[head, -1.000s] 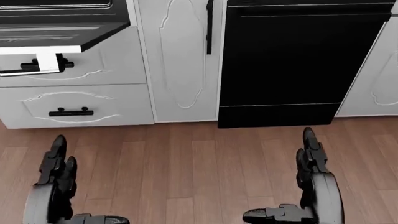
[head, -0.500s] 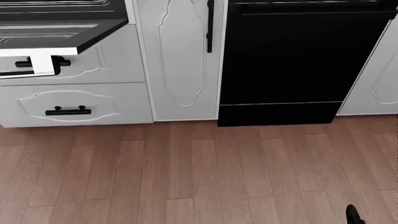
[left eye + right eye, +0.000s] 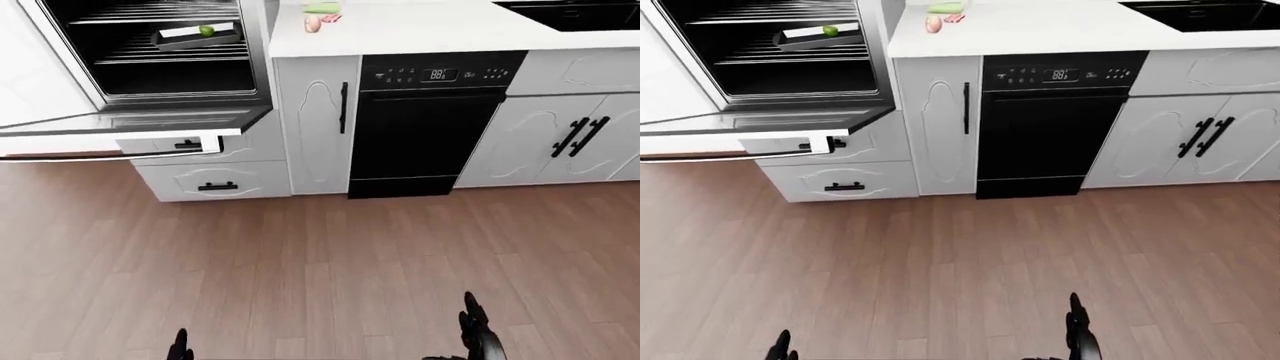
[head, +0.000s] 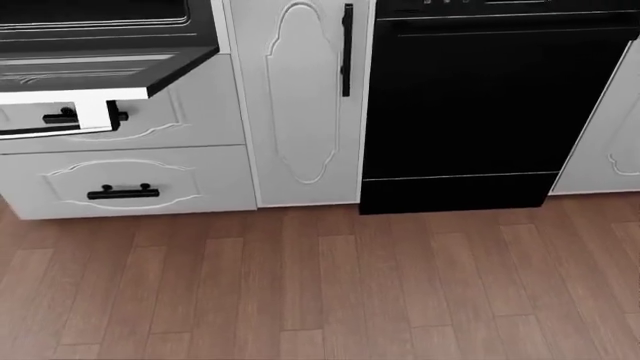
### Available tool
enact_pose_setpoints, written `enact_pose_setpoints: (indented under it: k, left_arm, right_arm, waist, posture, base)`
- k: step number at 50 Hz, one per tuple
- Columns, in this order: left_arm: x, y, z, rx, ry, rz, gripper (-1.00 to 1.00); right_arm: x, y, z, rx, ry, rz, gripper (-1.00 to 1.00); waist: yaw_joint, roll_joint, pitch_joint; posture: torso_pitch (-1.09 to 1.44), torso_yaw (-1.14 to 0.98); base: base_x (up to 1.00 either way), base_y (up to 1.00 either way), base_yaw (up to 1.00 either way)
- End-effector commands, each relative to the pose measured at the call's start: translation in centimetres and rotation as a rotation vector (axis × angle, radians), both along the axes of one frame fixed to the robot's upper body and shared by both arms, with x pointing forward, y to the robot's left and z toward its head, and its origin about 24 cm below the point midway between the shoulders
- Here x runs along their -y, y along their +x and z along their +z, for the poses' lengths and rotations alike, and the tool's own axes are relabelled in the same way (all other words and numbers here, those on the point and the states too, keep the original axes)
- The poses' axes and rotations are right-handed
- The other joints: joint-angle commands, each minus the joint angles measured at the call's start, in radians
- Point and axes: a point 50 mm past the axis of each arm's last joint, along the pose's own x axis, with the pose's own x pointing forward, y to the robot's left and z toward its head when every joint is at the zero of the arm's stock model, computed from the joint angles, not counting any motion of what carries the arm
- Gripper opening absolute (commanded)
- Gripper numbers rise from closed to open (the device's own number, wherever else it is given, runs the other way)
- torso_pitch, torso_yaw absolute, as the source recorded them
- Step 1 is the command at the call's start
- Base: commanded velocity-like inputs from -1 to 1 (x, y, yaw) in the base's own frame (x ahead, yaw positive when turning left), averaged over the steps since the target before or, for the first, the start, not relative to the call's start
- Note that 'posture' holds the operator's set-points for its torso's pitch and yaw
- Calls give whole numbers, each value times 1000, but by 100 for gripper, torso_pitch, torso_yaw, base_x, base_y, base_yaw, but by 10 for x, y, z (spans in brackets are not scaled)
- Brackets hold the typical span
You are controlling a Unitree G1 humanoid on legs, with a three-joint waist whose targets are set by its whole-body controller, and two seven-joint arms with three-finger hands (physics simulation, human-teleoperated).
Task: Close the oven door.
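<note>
Bright, even, shadowless simulator light; sharp focus throughout, no glare or blur; cabinet lines lean outward toward the edges.

Counts across the kitchen run

One oven point(image 3: 160, 52) with one open oven door point(image 3: 130, 124), one black dishwasher point(image 3: 430, 120), two drawers, one tall narrow cabinet door point(image 3: 315, 124), one sink point(image 3: 575, 11), two robot hands, one tray point(image 3: 195, 37) holding one green fruit point(image 3: 206, 31).

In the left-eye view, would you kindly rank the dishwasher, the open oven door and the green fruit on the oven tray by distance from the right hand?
From the right hand, bottom right:
1. Dishwasher, directly above it.
2. Open oven door, at left.
3. Green fruit, top left, inside the oven.
</note>
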Motion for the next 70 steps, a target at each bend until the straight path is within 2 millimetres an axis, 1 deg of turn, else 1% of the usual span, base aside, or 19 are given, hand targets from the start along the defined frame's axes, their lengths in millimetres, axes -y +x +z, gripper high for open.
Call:
enact_pose_setpoints:
  k: [1, 2, 7, 10, 21, 24, 27, 29, 31, 37, 42, 44, 45, 46, 59, 63, 64, 66, 70]
  left_arm:
    - [-2, 6, 4, 38, 16, -18, 100]
    - [-3, 6, 5, 38, 16, -16, 100]
    - [0, 8, 4, 39, 14, -30, 100]
    - [4, 12, 5, 41, 36, -61, 100]
    - [3, 10, 4, 38, 29, -56, 100]
    - [2, 11, 5, 41, 28, -53, 100]
    - [3, 11, 5, 40, 26, -54, 100]
    - [1, 11, 5, 40, 25, -50, 100]
    - [0, 11, 5, 40, 25, -47, 100]
    - [1, 10, 5, 39, 24, -46, 100]
    - [0, 9, 5, 36, 23, -42, 100]
    - [0, 8, 5, 37, 22, -40, 100]
    - [0, 8, 5, 37, 22, -40, 100]
    - [0, 9, 5, 38, 22, -40, 100]
    - [1, 12, 5, 50, -10, -30, 100]
    - [2, 11, 4, 48, -12, -32, 100]
    - [2, 10, 4, 46, -12, -31, 100]
    - [2, 10, 4, 45, -13, -30, 100]
    - [3, 10, 3, 44, -14, -37, 100]
  right_arm:
    - [10, 6, 8, 47, -34, -18, 100]
    - [11, 7, 9, 47, -32, -19, 100]
    - [13, 9, 9, 46, -30, -17, 100]
    - [14, 9, 9, 45, -30, -17, 100]
    - [8, 5, 7, 43, -30, -16, 100]
    - [7, 4, 6, 43, -29, -16, 100]
    - [7, 5, 7, 43, -28, -17, 100]
    - [8, 6, 7, 43, -24, -18, 100]
    - [9, 6, 7, 41, -23, -18, 100]
    - [8, 5, 6, 40, -18, -19, 100]
    - [8, 5, 6, 44, -13, -22, 100]
    - [8, 5, 6, 47, -10, -24, 100]
    - [8, 5, 6, 48, -8, -25, 100]
    - [8, 5, 6, 47, -8, -24, 100]
    - [8, 6, 6, 45, -1, -22, 100]
    - [8, 6, 6, 45, 1, -22, 100]
    - [7, 6, 6, 45, 1, -22, 100]
    - [7, 6, 6, 44, 1, -21, 100]
    - [7, 6, 6, 43, 0, -21, 100]
  waist:
    - [-6, -8, -4]
    - [-7, -15, -1]
    - [-10, 27, -9]
    - [-2, 68, -9]
    - [10, 26, -10]
    - [13, 0, -12]
    - [15, -50, -17]
    - [8, -21, -16]
    - [1, -35, -14]
    - [-5, -21, -10]
    - [-6, 40, -14]
    - [-6, 90, -21]
    - [-2, 132, -36]
    - [2, 88, -31]
    - [8, -10, -11]
    - [7, -75, -19]
    - [-3, -23, -11]
    - [-6, -43, -15]
    - [-8, -25, -14]
  posture:
    - [0, 0]
    - [0, 0]
    - [0, 0]
    - [0, 0]
    - [0, 0]
    - [0, 0]
    - [0, 0]
    - [0, 0]
    - [0, 0]
    - [0, 0]
    - [0, 0]
    - [0, 0]
    - [0, 0]
    - [0, 0]
    - [0, 0]
    - [0, 0]
    - [0, 0]
    - [0, 0]
    - [0, 0]
  base:
    - [0, 21, 0]
    - [0, 21, 0]
    - [0, 22, 0]
    - [0, 22, 0]
    - [0, 22, 0]
    - [0, 22, 0]
    - [0, 22, 0]
    - [0, 23, 0]
    - [0, 22, 0]
    - [0, 29, 0]
    - [0, 38, 0]
    - [0, 39, 0]
    - [0, 38, 0]
    - [0, 38, 0]
    - [0, 38, 0]
    - [0, 38, 0]
    - [0, 38, 0]
    - [0, 39, 0]
    - [0, 38, 0]
